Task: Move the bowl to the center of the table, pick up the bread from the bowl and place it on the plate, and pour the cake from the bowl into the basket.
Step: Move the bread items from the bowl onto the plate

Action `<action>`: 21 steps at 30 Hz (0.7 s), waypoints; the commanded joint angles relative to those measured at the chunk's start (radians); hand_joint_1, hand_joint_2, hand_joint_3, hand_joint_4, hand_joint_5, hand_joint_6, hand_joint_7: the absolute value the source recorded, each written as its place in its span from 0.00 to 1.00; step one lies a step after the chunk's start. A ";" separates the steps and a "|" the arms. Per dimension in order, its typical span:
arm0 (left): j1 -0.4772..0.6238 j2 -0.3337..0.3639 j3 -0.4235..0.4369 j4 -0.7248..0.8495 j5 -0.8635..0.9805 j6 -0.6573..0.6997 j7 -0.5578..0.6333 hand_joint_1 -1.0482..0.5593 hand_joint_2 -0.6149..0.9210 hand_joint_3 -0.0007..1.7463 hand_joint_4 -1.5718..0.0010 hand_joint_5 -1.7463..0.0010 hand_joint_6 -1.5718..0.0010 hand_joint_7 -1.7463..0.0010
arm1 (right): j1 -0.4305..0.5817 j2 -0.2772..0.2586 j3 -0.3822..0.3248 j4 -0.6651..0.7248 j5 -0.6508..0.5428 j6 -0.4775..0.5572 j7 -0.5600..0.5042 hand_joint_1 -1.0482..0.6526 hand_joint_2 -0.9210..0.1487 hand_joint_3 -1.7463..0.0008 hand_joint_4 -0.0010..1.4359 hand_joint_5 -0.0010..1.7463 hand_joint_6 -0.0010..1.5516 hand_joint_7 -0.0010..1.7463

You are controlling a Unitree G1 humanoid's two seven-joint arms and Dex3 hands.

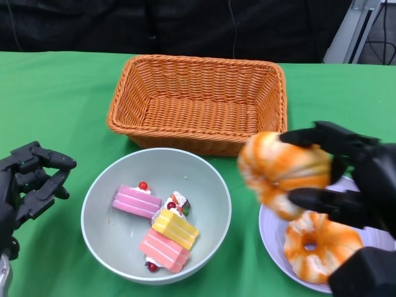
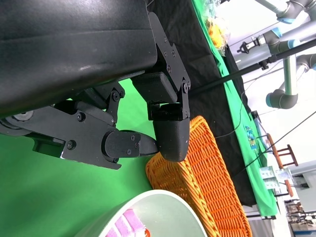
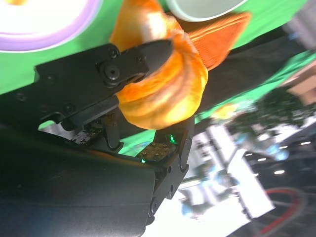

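The robot's right hand (image 1: 346, 170) grasps a round orange-and-white bread roll (image 1: 281, 167), fingers wrapped over its top and under its side. The roll is in the air, blurred in the head view, above the far left rim of a pale lilac plate (image 1: 272, 232) that lies just below and beside the hand. A second piece of bread, a ring-shaped bun (image 1: 318, 244), already rests on that plate. Judging by this, the roll is being carried across to be set down beside the bun.

Further from that hand, across the table, sits a grey-green bowl (image 1: 213, 185) holding pink and yellow cake slices (image 1: 162, 226) with small red toppings. No bread is visible in it. It sits roughly central, in front of a woven orange basket (image 1: 198, 102), probably so the cake can be tipped straight over the basket's near wall.

The left hand (image 1: 31, 182) waits on the far side of the bowl, apart from it, holding nothing, its fingers curled and mostly closed.

Everything rests on a bright green cloth (image 1: 55, 93). Beyond the table edge is a dark backdrop; the wrist views show metal frames and blurred room lights
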 commanded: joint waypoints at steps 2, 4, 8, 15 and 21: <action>-0.005 0.027 0.004 0.001 -0.006 0.012 0.005 0.54 0.98 0.19 0.48 0.19 0.45 0.39 | 0.058 -0.017 -0.063 -0.020 0.020 0.006 -0.010 0.54 0.01 0.99 0.54 0.85 0.57 0.38; -0.006 0.028 0.005 0.002 -0.005 0.013 0.007 0.54 0.98 0.19 0.47 0.19 0.45 0.39 | 0.075 -0.016 -0.078 -0.023 0.007 0.014 -0.014 0.54 0.02 1.00 0.55 0.85 0.58 0.38; -0.009 0.031 0.006 0.003 -0.005 0.019 0.007 0.53 0.98 0.19 0.47 0.18 0.45 0.40 | 0.106 -0.020 -0.107 -0.003 0.014 -0.001 -0.027 0.55 0.01 1.00 0.54 0.89 0.58 0.37; -0.007 0.029 0.005 0.001 -0.008 0.019 0.006 0.53 0.97 0.19 0.47 0.18 0.45 0.41 | 0.135 -0.018 -0.130 0.049 0.024 -0.013 -0.045 0.56 0.00 0.99 0.53 0.90 0.58 0.36; -0.007 0.027 0.007 0.001 -0.012 0.020 0.000 0.53 0.98 0.20 0.48 0.18 0.45 0.41 | 0.145 -0.006 -0.129 0.067 0.038 0.025 -0.024 0.54 0.00 0.98 0.50 0.91 0.57 0.36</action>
